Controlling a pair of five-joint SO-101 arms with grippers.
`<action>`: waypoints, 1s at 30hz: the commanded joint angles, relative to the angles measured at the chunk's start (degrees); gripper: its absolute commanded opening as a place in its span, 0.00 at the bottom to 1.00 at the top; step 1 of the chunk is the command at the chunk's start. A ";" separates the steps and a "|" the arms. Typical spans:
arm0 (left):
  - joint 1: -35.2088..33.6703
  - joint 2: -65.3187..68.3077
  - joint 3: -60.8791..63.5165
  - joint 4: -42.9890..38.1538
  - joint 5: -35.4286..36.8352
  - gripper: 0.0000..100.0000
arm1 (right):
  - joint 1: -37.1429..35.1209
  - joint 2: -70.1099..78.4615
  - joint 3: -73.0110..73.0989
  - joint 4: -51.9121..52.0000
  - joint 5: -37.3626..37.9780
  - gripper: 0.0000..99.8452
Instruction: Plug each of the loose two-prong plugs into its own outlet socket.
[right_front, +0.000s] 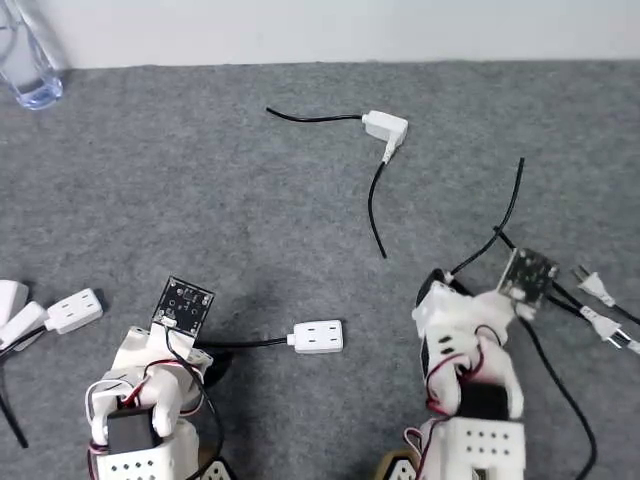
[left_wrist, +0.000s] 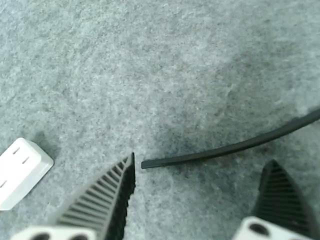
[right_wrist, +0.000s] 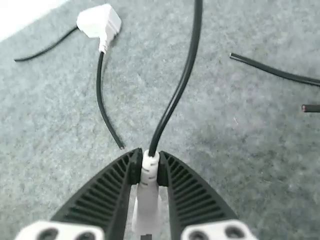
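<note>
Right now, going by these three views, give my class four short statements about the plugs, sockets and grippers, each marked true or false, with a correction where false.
1. The right gripper is shut on a white plug with a black cord. True.
2. The left gripper is shut on a socket. False: it is open, with a black cord end lying between its fingers.
3. A white socket lies on the mat with nothing plugged into it. True.
4. Two loose plugs lie at the mat's left edge. False: they lie at its right edge.
</note>
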 joint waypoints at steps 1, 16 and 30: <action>0.00 -0.97 -0.13 0.18 0.35 0.37 | 0.13 -11.12 5.19 -1.36 3.96 0.01; -0.26 -0.97 -0.04 0.18 0.35 0.37 | -1.01 -16.22 4.92 9.54 8.44 0.01; -0.26 -0.97 -0.04 0.18 0.35 0.37 | 1.10 -16.75 4.92 15.69 0.88 0.01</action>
